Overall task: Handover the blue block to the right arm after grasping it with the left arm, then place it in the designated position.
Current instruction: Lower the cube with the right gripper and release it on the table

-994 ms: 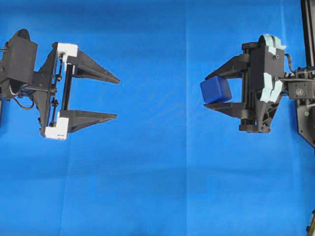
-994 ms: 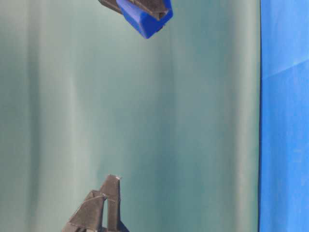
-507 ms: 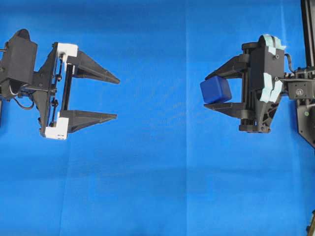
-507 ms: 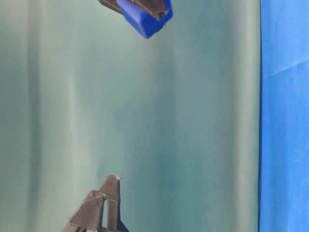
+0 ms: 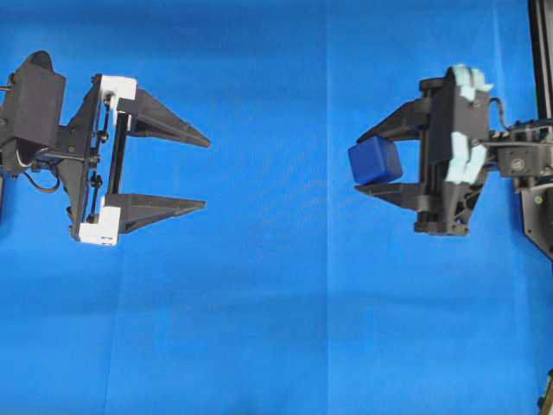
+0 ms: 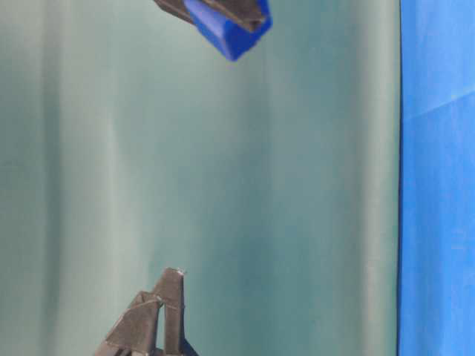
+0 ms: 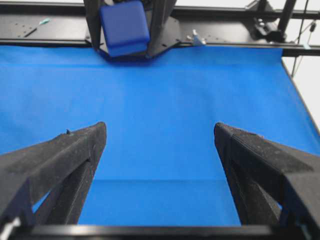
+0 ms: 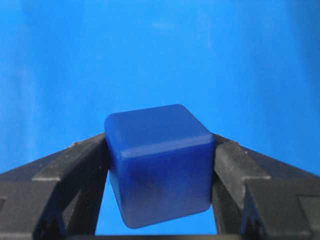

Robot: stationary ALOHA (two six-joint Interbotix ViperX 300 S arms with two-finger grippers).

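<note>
The blue block is a small dark-blue cube pinched between the black fingers of my right gripper, which hangs above the cloth on the right. In the right wrist view the block fills the gap of that gripper, both fingers pressed on its sides. My left gripper, with white brackets, stands open at the far left, pointing toward the block with nothing between its fingers. From the left wrist view the gripper faces the block across open cloth. In the table-level view the block is at the top.
A blue cloth covers the table. A black frame rail runs along the right edge, and is seen behind the right gripper as a rail. A green backdrop fills the table-level view.
My right gripper has shifted slightly toward the left and tilted a little, carrying the block with it. The left gripper has not moved.
</note>
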